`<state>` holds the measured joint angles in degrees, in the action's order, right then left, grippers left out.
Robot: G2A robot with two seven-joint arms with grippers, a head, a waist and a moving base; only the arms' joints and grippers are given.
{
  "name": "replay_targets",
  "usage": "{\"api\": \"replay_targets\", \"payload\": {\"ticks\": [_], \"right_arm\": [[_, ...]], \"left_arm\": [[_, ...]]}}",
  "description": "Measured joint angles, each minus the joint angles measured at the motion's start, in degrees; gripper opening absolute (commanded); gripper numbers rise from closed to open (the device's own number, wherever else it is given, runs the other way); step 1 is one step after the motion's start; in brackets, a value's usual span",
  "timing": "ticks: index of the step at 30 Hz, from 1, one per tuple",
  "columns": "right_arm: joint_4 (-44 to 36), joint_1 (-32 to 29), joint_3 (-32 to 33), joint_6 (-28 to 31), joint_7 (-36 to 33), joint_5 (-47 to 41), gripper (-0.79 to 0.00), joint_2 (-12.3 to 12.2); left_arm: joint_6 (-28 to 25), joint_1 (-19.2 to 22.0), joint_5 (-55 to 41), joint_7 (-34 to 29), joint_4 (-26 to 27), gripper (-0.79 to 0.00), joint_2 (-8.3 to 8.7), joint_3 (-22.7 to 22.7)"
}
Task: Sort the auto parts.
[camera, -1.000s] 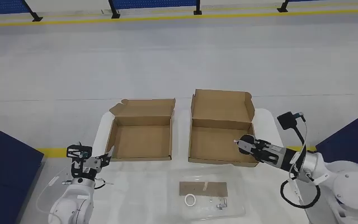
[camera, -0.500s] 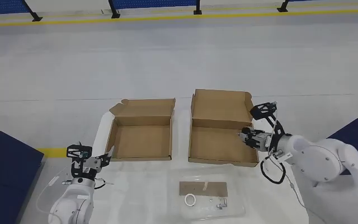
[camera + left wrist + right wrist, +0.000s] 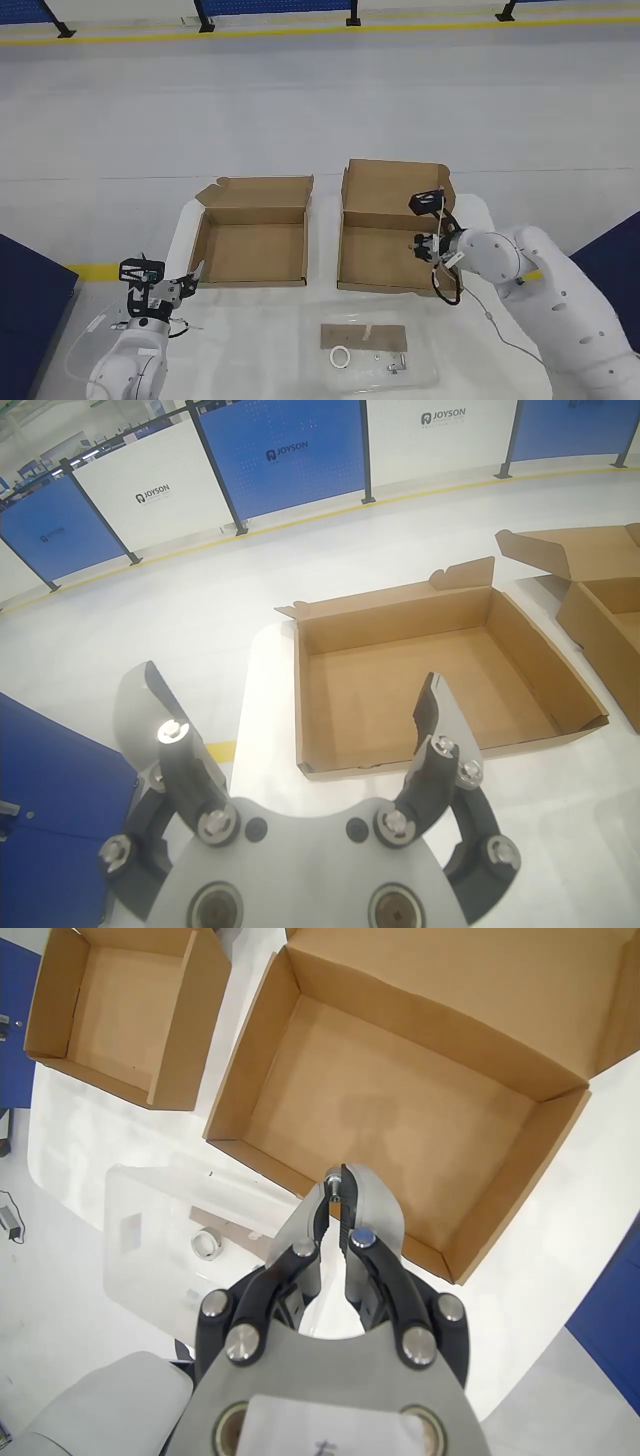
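My right gripper (image 3: 336, 1187) is shut on a small metal bolt (image 3: 333, 1180) and hangs above the right cardboard box (image 3: 505, 1218), near its front wall. In the top view that gripper (image 3: 425, 246) is over the right box (image 3: 350, 215). The left cardboard box (image 3: 197, 245) holds nothing. My left gripper (image 3: 295, 705) stands open, with nothing between its fingers, in front of the left box (image 3: 520, 645) near the table's left corner; the top view shows it there too (image 3: 178, 285). A metal ring (image 3: 340, 356) and small metal parts (image 3: 397, 365) lie in a clear tray (image 3: 425, 378) at the table's front.
The clear tray (image 3: 120, 1208) with the ring (image 3: 206, 1244) sits in front of the two boxes. A brown card (image 3: 360, 337) lies in the tray. Both box lids (image 3: 395, 185) stand open at the back. Blue panels stand at the table's left and right sides.
My right arm has swung from the table's right side to over the right box, its gripper moving toward the box's middle. The left arm has not moved.
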<state>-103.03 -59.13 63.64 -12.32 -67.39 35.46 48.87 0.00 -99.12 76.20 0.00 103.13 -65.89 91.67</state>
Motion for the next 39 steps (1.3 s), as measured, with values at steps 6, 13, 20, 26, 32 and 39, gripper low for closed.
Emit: {"api": "replay_targets", "payload": {"ticks": [6, 13, 20, 26, 32, 39], "right_arm": [[1.9, 0.4, -2.7, -0.4, -1.4, 6.6, -0.785, 0.2], [12.6, 7.9, -10.2, -1.7, -5.9, 13.2, -0.785, 2.5], [24.6, 14.3, -16.0, -0.6, -3.8, 11.0, -0.785, 5.9], [32.7, 18.0, -20.2, -0.1, -1.8, 10.2, -0.785, 8.7], [38.4, 19.9, -22.7, 0.2, -0.1, 8.9, -0.785, 11.0], [43.3, 21.1, -23.8, 0.9, 1.5, 7.0, -0.785, 12.8]], "left_arm": [[0.0, 0.0, 0.0, 0.0, 0.0, 0.0, 0.0, 0.0], [0.0, 0.0, 0.0, 0.0, 0.0, 0.0, 0.0, 0.0], [0.0, 0.0, 0.0, 0.0, 0.0, 0.0, 0.0, 0.0], [0.0, 0.0, 0.0, 0.0, 0.0, 0.0, 0.0, 0.0], [0.0, 0.0, 0.0, 0.0, 0.0, 0.0, 0.0, 0.0], [0.0, 0.0, 0.0, 0.0, 0.0, 0.0, 0.0, 0.0]]}}
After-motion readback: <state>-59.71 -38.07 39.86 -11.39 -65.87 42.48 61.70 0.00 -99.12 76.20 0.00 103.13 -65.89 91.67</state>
